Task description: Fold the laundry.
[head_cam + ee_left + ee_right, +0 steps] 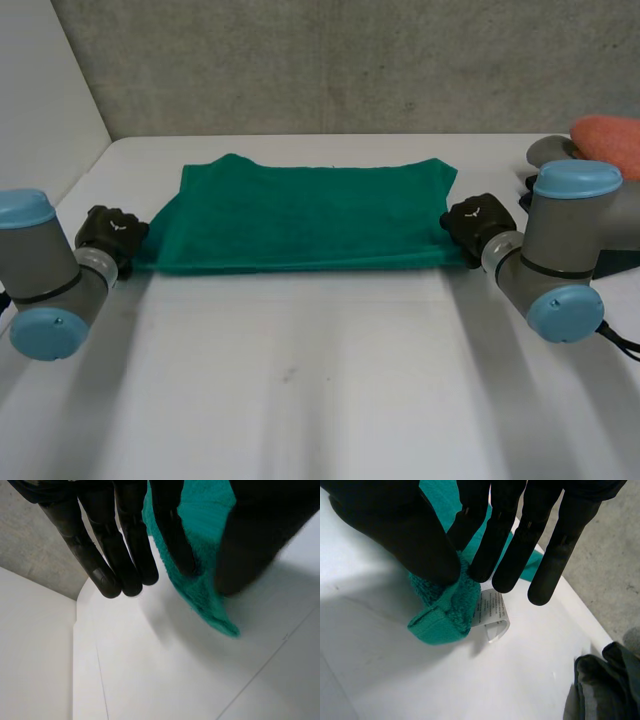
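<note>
We are looking at a green towel that is lying flat on the white table, spread crosswise in front of the robot, and it appears to be doubled over, its near edge running straight from one hand to the other. The left hand is sitting at the towel's near left corner. In its wrist view the thumb and one finger are clamping that corner between them, while the other fingers are reaching straight past the cloth, close together and touching nothing. The tip of the corner is hanging free below the pinch, just over the table. The right hand is sitting at the towel's near right corner. There its thumb is pressing a thick folded wad of towel against one finger, and the remaining fingers are stretching straight out beyond the cloth, slightly apart. A white care label is poking out from under that pinched corner and is hanging over the table. Beyond the towel's right end an orange cloth is lying at the table's edge, and a dark grey garment is lying off that same end. Behind the towel's far edge a concrete wall is rising.
</note>
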